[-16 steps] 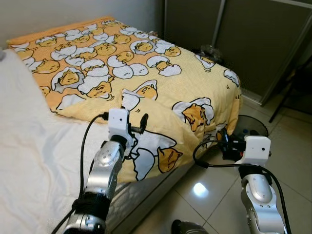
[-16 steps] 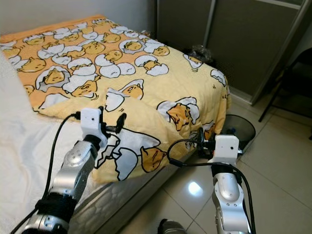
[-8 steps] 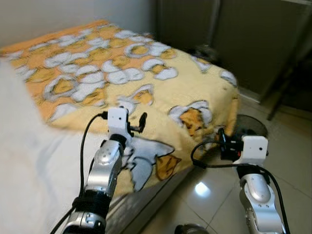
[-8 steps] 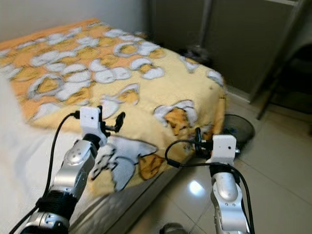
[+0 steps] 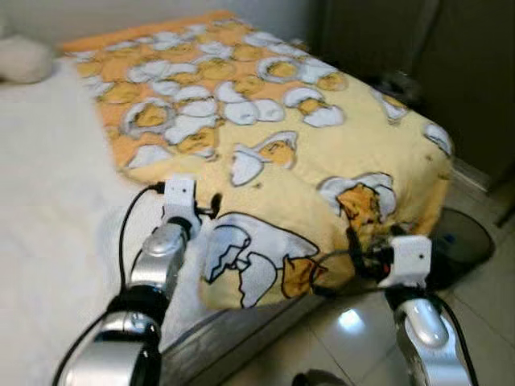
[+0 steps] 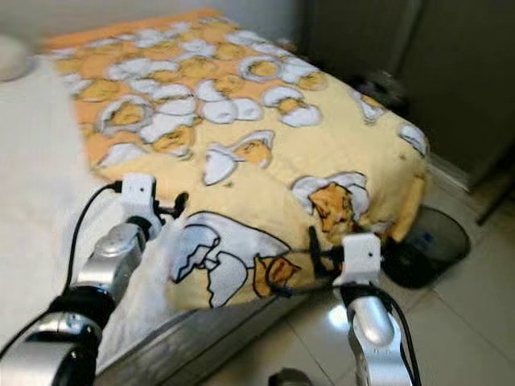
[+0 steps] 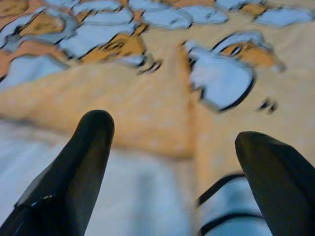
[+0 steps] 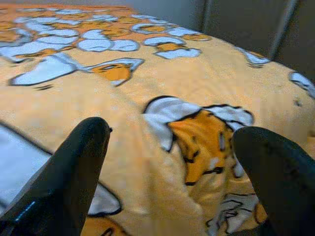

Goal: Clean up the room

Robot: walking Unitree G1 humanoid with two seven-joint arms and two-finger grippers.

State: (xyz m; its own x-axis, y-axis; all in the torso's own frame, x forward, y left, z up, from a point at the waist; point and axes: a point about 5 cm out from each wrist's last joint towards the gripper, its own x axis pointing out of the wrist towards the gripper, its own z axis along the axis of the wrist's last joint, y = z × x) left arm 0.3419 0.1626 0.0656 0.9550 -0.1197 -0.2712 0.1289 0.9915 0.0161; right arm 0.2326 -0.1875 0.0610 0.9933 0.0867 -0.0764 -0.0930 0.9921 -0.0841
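A yellow blanket (image 5: 265, 137) printed with white and orange egg cartoons lies spread over the foot half of the bed, one corner hanging over the near side. My left gripper (image 5: 211, 206) hovers at the blanket's near edge above the white sheet (image 5: 56, 185), fingers (image 7: 78, 162) open with nothing between them. My right gripper (image 5: 358, 251) is held beside the hanging corner at the bed's foot, its fingers (image 8: 74, 167) open and empty, facing the blanket (image 8: 197, 88).
A white pillow (image 5: 24, 58) lies at the bed's head. A round dark waste bin (image 5: 467, 241) stands on the glossy tiled floor (image 5: 354, 338) past the foot of the bed. Dark wardrobe doors (image 5: 451, 56) close off the far side.
The whole view has swung and is blurred, so the camera moved: the bed now sits more to the right and the pillow has come into sight. Both grippers sit lower and closer to the blanket.
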